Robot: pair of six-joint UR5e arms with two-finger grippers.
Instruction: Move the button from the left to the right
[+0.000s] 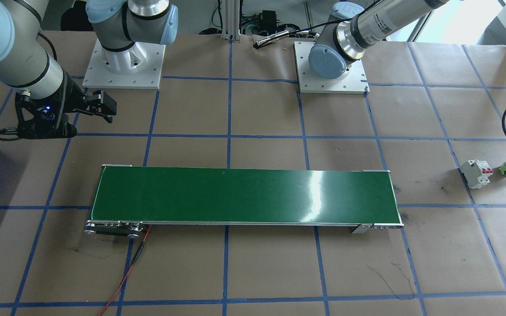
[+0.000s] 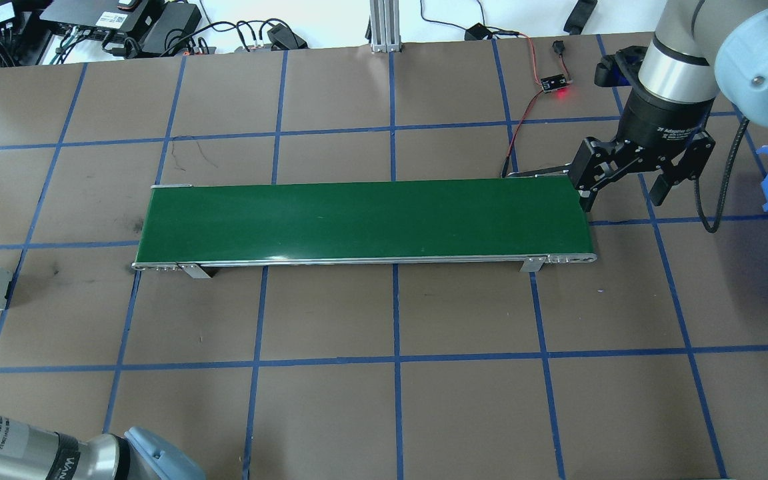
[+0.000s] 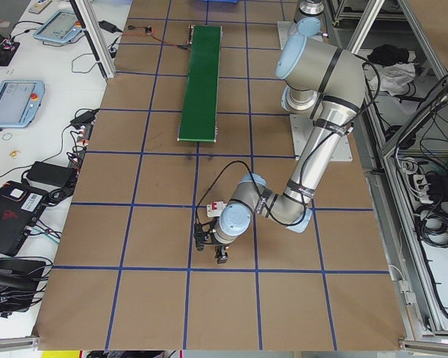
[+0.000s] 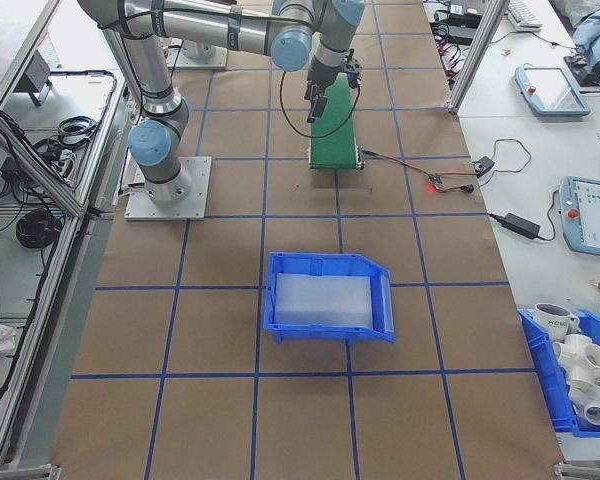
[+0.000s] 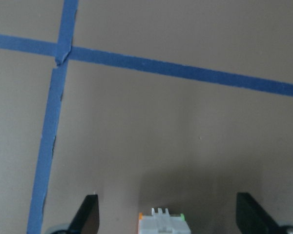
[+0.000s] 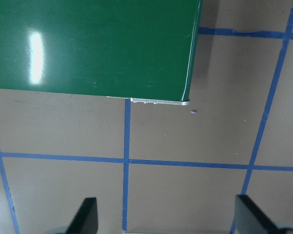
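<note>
Left end of the brown paper-covered table (image 1: 253, 272): the left gripper (image 5: 167, 196) is hanging low over the surface with its jaws spread wide. The small push-button switch with the light-green blocky base (image 5: 161, 223) is sitting on the paper between the two black fingers (image 5: 89, 214), and neither one is touching it. Only its near end is showing in the wrist view, so I cannot tell which way its cap is pointing. The white boxy circuit breaker with red levers (image 1: 477, 173) is lying just beside it, on the belt side.

Judged step: pre-grasp, with the pick not yet made. The next move is calling for the jaws to close squarely on the button's base, then a lift clear of the breaker and a carry toward the long green conveyor belt (image 1: 244, 195) lying mid-table.

Far end: the right gripper (image 2: 624, 200) is hovering at the belt's right end, fingers apart and holding nothing, apparently waiting to receive. Beyond it a blue plastic bin (image 4: 330, 300) is standing on the table.
</note>
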